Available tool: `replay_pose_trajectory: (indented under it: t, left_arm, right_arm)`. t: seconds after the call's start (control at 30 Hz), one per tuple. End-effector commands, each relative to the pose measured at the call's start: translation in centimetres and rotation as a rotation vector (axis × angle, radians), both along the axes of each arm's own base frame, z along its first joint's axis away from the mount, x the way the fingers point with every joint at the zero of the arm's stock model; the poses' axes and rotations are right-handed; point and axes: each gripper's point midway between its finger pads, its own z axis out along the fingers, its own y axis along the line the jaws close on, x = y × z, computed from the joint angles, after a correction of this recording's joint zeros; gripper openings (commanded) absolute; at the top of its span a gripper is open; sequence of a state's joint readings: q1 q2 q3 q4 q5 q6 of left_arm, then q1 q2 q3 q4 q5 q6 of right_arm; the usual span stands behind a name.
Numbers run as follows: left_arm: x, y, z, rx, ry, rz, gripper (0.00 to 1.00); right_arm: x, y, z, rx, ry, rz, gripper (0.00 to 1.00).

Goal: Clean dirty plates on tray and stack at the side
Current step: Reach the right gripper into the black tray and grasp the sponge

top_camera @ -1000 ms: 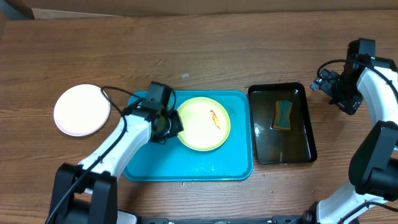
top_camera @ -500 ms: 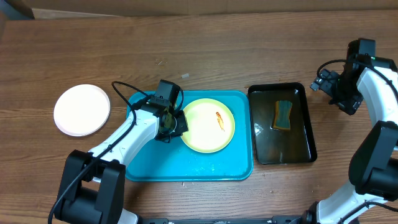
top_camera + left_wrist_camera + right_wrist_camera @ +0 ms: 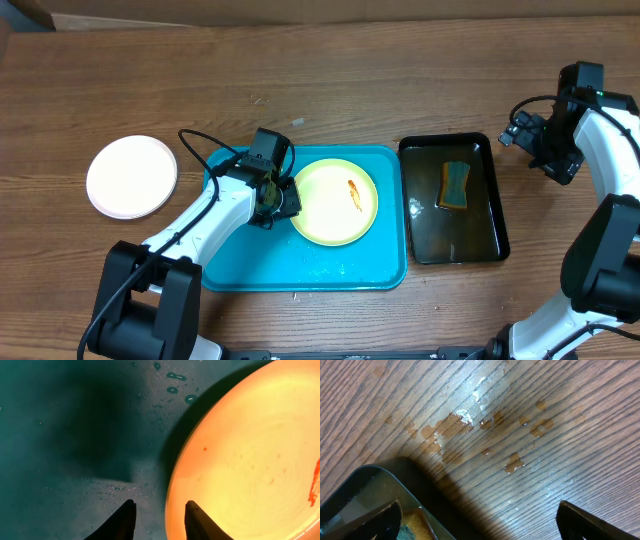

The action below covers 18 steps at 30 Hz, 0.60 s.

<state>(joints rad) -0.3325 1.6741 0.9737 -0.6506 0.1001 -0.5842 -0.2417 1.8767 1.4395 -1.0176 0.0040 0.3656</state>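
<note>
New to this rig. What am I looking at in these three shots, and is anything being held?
Two robot arms sit at a wooden table, each ending in a two-finger gripper. The wide picture comes from a fixed camera overhead. The two close-ups come from cameras on the wrists, looking past their own fingers. On the table are a turquoise tray carrying a pale yellow plate with an orange smear, a white plate off to the left, and a black tray with liquid and a sponge in it. The left gripper is open, its fingers either side of the yellow plate's rim without pinching it. The right gripper is wide open and empty, above wet wood beside the black tray's corner.
</note>
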Motion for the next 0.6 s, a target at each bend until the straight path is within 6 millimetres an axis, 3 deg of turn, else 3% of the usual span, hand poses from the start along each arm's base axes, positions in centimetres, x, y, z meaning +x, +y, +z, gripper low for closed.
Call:
replay_pose_trajectory:
  t: [0.0,0.1,0.2,0.33,0.5,0.57]
  left_arm:
    - [0.7,-0.4,0.4,-0.002,-0.021,-0.017,0.31]
    - [0.7,-0.5,0.5,-0.009,-0.02,-0.019,0.27]
    - [0.7,-0.5,0.5,-0.007,-0.021,-0.027,0.27]
    - [0.7,-0.5,0.5,-0.007,-0.021,-0.027,0.29]
    - [0.9,-0.5,0.5,-0.007,-0.027,-0.026,0.34]
    - [1.0,-0.6,0.5,-0.009,-0.033,-0.026,0.35]
  right_arm:
    - [0.3,-0.2,0.4,-0.005,-0.015,-0.008,1.0]
    - [0.3,0.0,0.4,0.003,-0.017,-0.006,1.0]
    - [-1.1,3.8,0.8,0.21,0.021,0.072,1.0]
    - [0.3,7.6,4.2,0.42,-0.086,0.231,1.0]
    - [-0.5,9.2,7.5,0.391,-0.038,0.293,1.0]
    - [-1.2,10.0,7.8,0.351,-0.003,0.325,1.0]
